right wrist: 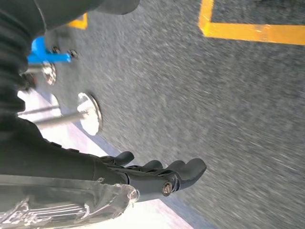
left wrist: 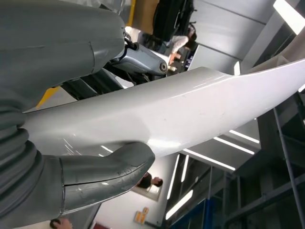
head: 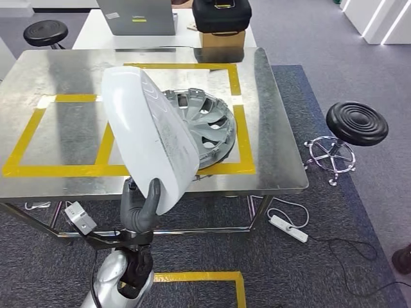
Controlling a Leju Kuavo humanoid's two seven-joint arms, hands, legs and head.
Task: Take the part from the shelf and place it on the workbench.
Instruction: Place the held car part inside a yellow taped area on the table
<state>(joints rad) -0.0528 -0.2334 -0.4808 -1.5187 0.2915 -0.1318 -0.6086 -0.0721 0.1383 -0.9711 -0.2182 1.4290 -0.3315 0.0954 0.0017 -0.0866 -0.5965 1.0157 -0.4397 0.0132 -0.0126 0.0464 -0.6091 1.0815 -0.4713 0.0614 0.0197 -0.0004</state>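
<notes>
Part: white part (head: 145, 131), a broad, smooth, glossy shell with rounded corners and a faintly speckled lower face.
Pose: tilted, one end high at upper left of centre in the head view, the other low near centre.
Support: gripped at its lower edge by the left hand (head: 140, 206).
Position: over the workbench (head: 58, 138) front edge, centre-left of frame.
Close view: pale curved surface (left wrist: 172, 114) crossing the frame.

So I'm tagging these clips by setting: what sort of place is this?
Probably a robot test workshop or lab: a steel workbench marked with yellow tape, a hubcap lying on it, and the left robot hand holding a white part.
</notes>
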